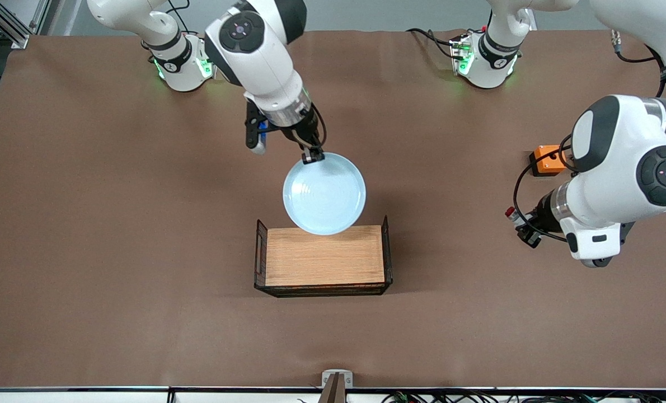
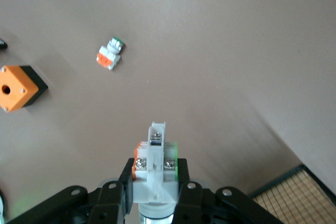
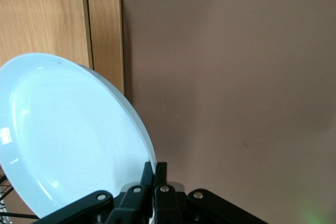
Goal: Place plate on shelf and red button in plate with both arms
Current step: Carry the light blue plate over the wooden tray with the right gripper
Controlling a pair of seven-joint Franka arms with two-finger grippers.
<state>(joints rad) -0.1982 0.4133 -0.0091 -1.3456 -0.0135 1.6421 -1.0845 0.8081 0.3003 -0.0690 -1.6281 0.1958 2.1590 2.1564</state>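
My right gripper (image 1: 313, 156) is shut on the rim of the pale blue plate (image 1: 324, 193). It holds the plate tilted in the air, over the table and the edge of the wire tray (image 1: 388, 254) that lies farther from the front camera. In the right wrist view the black fingers (image 3: 148, 174) pinch the plate (image 3: 68, 135) at its rim. My left gripper (image 1: 521, 224) hangs over the table at the left arm's end, shut on the red button (image 1: 512, 214). The button's whitish body (image 2: 154, 174) sits between the jaws, and its red cap shows only in the front view.
The wire tray holds a wooden board (image 1: 324, 257) and stands mid-table. An orange box with a hole (image 1: 547, 159) sits beside the left arm, and in the left wrist view the orange box (image 2: 18, 87) lies near a small white part with an orange top (image 2: 110, 55). A tray corner (image 2: 294, 195) shows there too.
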